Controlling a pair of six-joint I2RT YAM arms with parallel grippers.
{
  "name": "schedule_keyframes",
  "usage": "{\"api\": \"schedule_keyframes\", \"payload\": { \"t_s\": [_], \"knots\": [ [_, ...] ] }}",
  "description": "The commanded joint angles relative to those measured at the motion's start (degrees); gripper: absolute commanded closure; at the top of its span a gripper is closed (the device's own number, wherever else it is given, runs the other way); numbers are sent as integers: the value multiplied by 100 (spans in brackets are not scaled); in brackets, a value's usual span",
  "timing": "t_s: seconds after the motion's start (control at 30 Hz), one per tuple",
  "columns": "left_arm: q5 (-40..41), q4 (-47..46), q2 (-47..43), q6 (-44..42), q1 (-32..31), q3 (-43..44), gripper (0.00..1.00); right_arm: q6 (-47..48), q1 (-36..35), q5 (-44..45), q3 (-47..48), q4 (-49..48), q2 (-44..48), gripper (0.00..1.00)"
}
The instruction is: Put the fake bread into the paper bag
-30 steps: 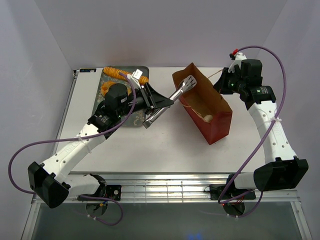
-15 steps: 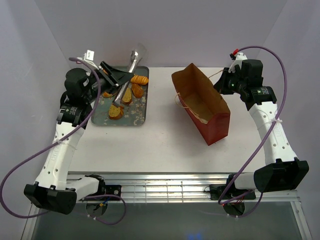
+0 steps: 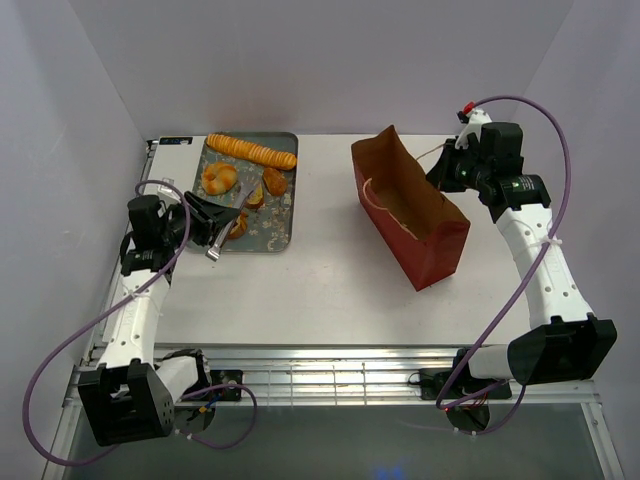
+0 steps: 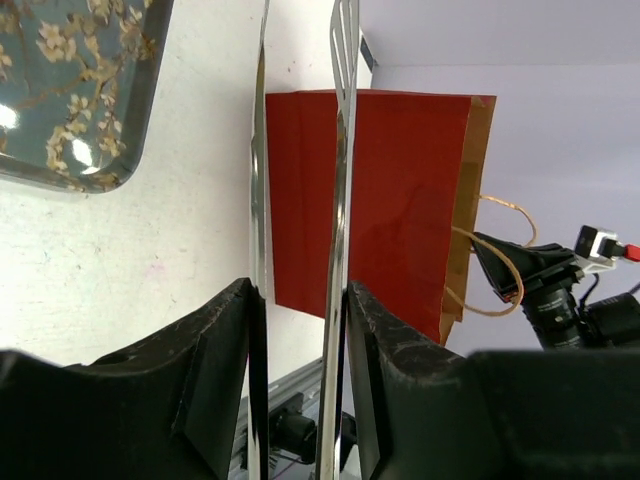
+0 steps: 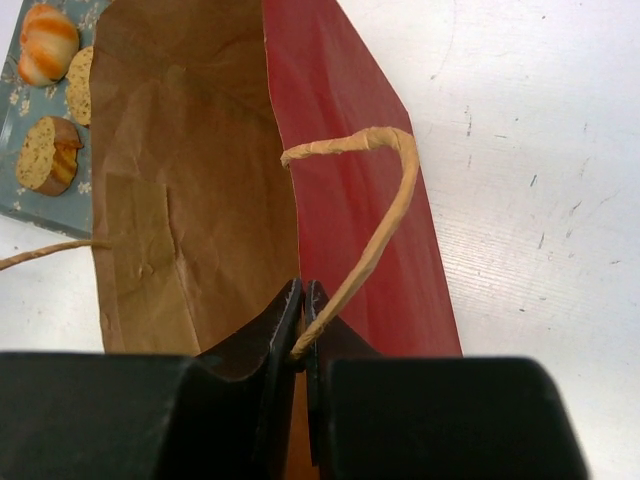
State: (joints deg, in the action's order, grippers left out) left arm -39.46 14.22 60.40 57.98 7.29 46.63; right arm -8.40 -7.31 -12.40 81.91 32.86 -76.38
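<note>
From high behind both arm bases, down onto the whole table (image 3: 330, 290). From the left wrist, low along the metal tongs (image 4: 340, 200) toward the paper bag (image 4: 400, 200); from the right, tight over its mouth. Sharing bag and floral tray (image 4: 60, 100) throughout.

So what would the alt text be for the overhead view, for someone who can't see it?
At a white table, a robot's right gripper pinches the handle of an open red bag. Its left gripper holds metal tongs over a grey tray of toy bread at the far left.
</note>
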Motion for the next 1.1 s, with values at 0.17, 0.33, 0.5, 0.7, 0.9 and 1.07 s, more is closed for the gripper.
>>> {"api": "schedule_keyframes", "payload": {
  "t_s": [0.17, 0.33, 0.5, 0.7, 0.9, 1.07],
  "knots": [
    [-711, -1693, 15, 1031, 89, -1112, 50, 67, -7, -104, -70, -157, 158, 90],
    [-643, -2099, 411, 1260, 88, -1437, 50, 58, -7, -104, -87, -157, 185, 89],
    [-422, -2108, 297, 1339, 88, -1780, 50, 58, -7, -96, -122, -166, 194, 89],
    [526, -470, -335, 568, 97, -1474, 50, 58, -7, -166, -166, -184, 185, 89],
    [828, 749, -1179, 283, 264, -1375, 50, 41, -16, -262, -175, -210, 202, 89],
    [317, 381, -1487, 1004, 536, -1981, 50, 6, -16, -403, -263, -289, 185, 89]
  ]
}}
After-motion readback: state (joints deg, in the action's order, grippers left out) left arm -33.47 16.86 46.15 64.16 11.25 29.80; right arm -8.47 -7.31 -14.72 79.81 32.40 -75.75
